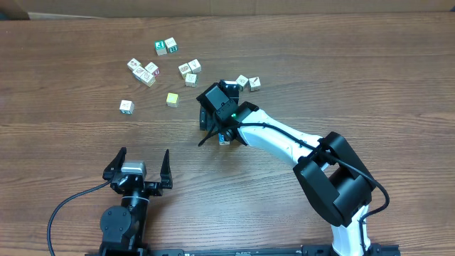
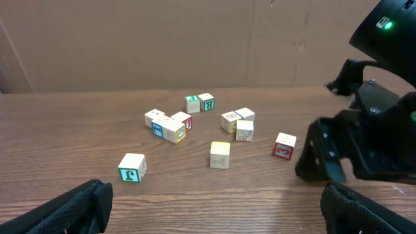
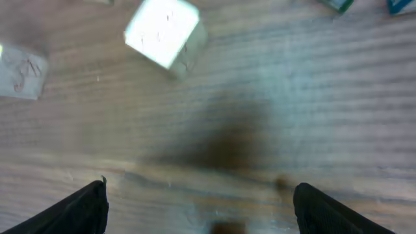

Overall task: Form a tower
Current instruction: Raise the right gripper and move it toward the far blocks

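The left arm [image 1: 122,220] sits low by the near edge of the tabletop [image 1: 50,142]. The left gripper [image 1: 143,158] points away from that edge, its two fingers wide apart, holding nothing. The right arm [image 1: 284,141] reaches from the near right corner to the middle. The right gripper [image 3: 201,211] points down, fingers wide apart, empty

Overhead is looking down, left wrist low across, sharing the yellow-green cube [image 1: 172,99]; right wrist is hugging the counter [image 3: 260,130].

Table [image 1: 355,64] matt grained wood; loose cubes [image 2: 132,167] pale smooth wood; right tool [image 3: 198,192] matt black.
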